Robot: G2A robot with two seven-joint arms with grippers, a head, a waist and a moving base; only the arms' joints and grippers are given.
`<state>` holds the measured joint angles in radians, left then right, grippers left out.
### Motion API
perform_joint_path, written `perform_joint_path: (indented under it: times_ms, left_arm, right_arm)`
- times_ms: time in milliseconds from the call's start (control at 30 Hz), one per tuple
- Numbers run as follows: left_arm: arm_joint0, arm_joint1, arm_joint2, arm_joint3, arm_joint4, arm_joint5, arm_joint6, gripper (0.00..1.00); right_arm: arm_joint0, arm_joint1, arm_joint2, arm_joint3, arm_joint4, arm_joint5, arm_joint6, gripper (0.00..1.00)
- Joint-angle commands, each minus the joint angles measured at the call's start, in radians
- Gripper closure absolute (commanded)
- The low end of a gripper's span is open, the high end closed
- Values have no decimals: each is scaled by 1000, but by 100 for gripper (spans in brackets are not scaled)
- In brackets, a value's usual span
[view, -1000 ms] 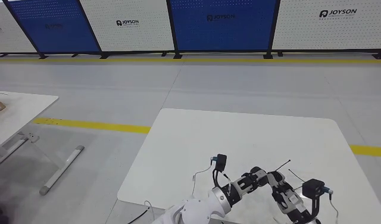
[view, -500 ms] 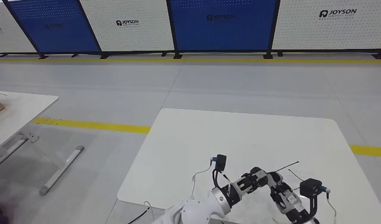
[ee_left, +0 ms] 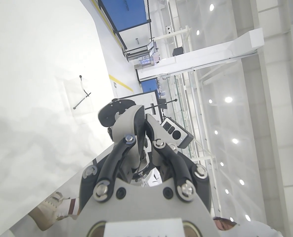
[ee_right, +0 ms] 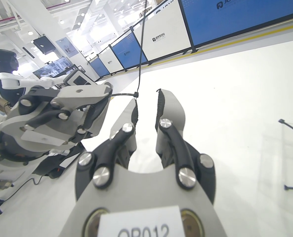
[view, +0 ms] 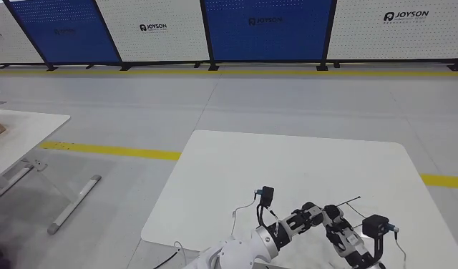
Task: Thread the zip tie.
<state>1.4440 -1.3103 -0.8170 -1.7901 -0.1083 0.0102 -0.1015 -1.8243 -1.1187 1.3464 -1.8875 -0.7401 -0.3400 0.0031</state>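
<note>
A thin black zip tie (ee_right: 142,48) hangs in the air over the near part of the white table (view: 286,162). My left gripper (ee_right: 108,91) is shut on its strap, which runs a short way to the small square head (ee_right: 135,95). The tail passes through the head and sticks up and away; in the top view the tail (view: 348,201) points right. My right gripper (ee_right: 147,99) stands open just below the head, one fingertip (ee_right: 135,108) touching or nearly touching the tail's lower end. In the left wrist view my left gripper (ee_left: 144,115) shows pressed shut.
Spare black zip ties (ee_right: 292,127) lie on a clear plastic sheet on the table to the right of the grippers, one of them also in the left wrist view (ee_left: 82,91). The table's far half is bare. A person's shoe (ee_left: 53,208) shows by the near edge.
The zip tie's free tail has swung a little to the right and lower. Both arms have hardly moved.
</note>
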Motion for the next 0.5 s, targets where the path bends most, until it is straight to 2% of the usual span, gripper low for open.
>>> perform_joint_path:
  times_ms: [0, 133, 200, 233, 467]
  left_arm:
    - [-1, 0, 1, 0, 1, 2, 0, 100]
    - [-2, 0, 1, 1, 1, 5, -1, 100]
    - [-2, 0, 2, 1, 2, 6, -1, 100]
    - [-3, 0, 2, 1, 2, 6, 0, 100]
    - [-4, -1, 1, 8, 0, 7, 1, 100]
  right_arm:
    - [-1, 0, 0, -3, 0, 0, -1, 76]
    - [-2, 2, 1, -6, -1, 0, -2, 78]
    - [-2, 2, 1, -6, 0, 0, -5, 86]
    - [-2, 2, 1, -6, 0, 0, -6, 87]
    - [0, 2, 0, -6, -2, 0, -5, 84]
